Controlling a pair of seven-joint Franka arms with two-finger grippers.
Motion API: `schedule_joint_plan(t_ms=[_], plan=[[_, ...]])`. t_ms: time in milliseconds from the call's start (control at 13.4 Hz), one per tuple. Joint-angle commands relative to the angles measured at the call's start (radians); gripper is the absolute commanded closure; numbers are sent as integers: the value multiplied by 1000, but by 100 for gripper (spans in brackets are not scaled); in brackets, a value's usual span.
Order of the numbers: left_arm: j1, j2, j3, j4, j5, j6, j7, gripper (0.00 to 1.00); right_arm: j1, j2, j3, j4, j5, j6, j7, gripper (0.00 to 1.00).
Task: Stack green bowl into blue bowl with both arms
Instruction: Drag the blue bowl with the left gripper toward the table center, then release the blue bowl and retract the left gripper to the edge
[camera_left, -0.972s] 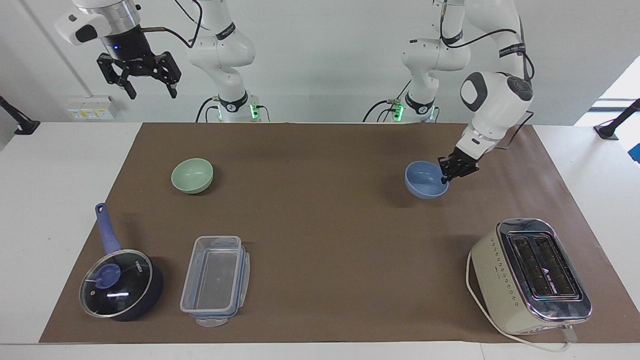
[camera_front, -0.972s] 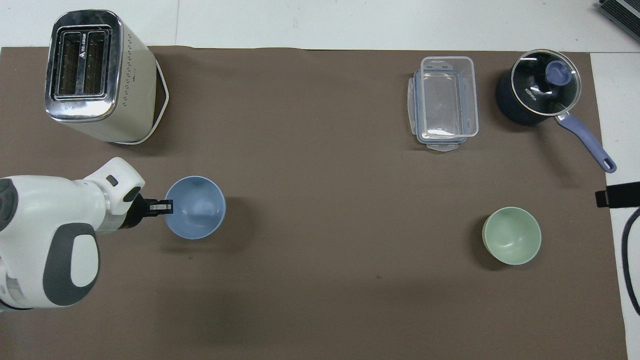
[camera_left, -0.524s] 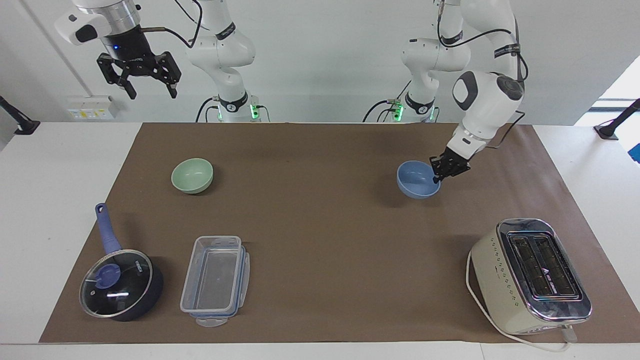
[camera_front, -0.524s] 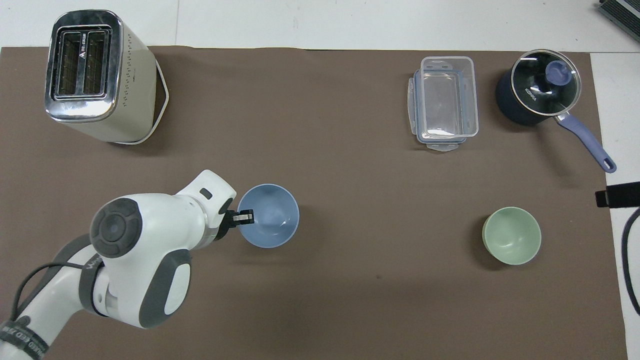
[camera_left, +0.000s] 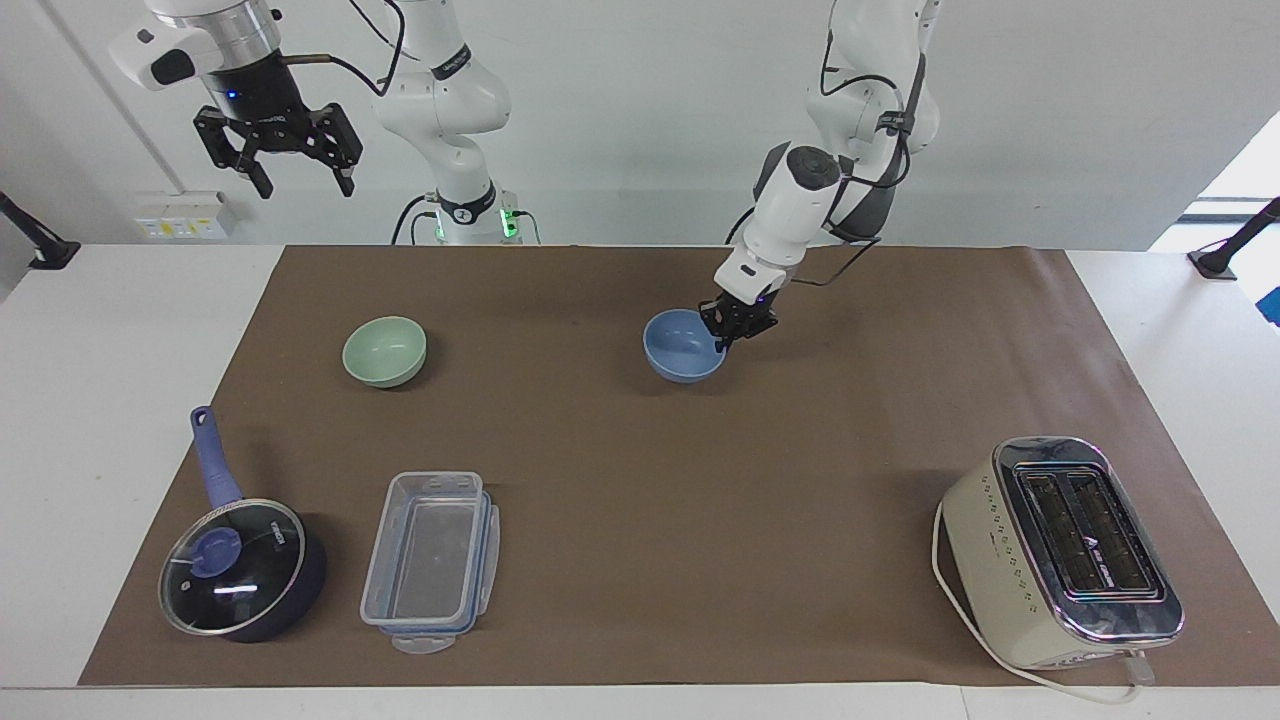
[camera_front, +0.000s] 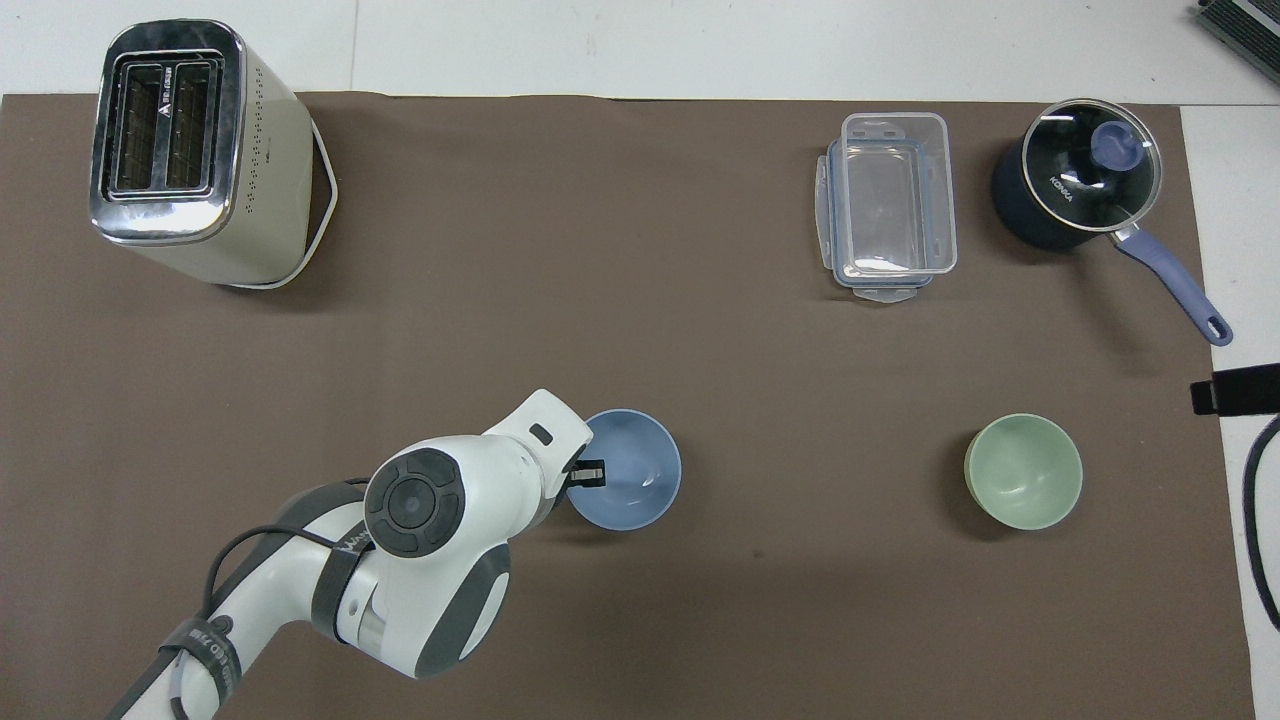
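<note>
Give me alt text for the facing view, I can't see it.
The left claw grips the rim of the blue bowl at mid-table, with the green bowl toward the right arm's end. The right claw waits open, raised high.

One camera is mounted high across the table (camera_left: 640, 700), facing the two robots from a distance. The second sits high above the robots' end, aimed steeply down and forward. Both cover most of the brown mat (camera_front: 640, 330), seen half a turn apart.
</note>
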Motion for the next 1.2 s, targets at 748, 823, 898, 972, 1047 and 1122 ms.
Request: schedule_joint_plan(t_ms=[748, 823, 898, 972, 1047, 1122], plan=[[33, 17, 34, 87, 3, -18, 43, 2, -11, -24, 3, -26, 15, 7, -23, 0], [63, -6, 34, 90, 7, -43, 85, 1, -11, -24, 3, -26, 15, 7, -23, 0], [89, -37, 34, 93, 10, -78, 126, 0, -11, -24, 3, -26, 15, 7, -23, 0], [129, -59, 34, 96, 10, -110, 181, 0, -11, -24, 3, -26, 15, 7, -23, 0], [169, -94, 34, 102, 10, -147, 253, 0, -11, -24, 3, -26, 15, 7, -23, 0], [220, -127, 34, 113, 12, -201, 313, 0, -11, -24, 3, -26, 17, 7, -23, 0]])
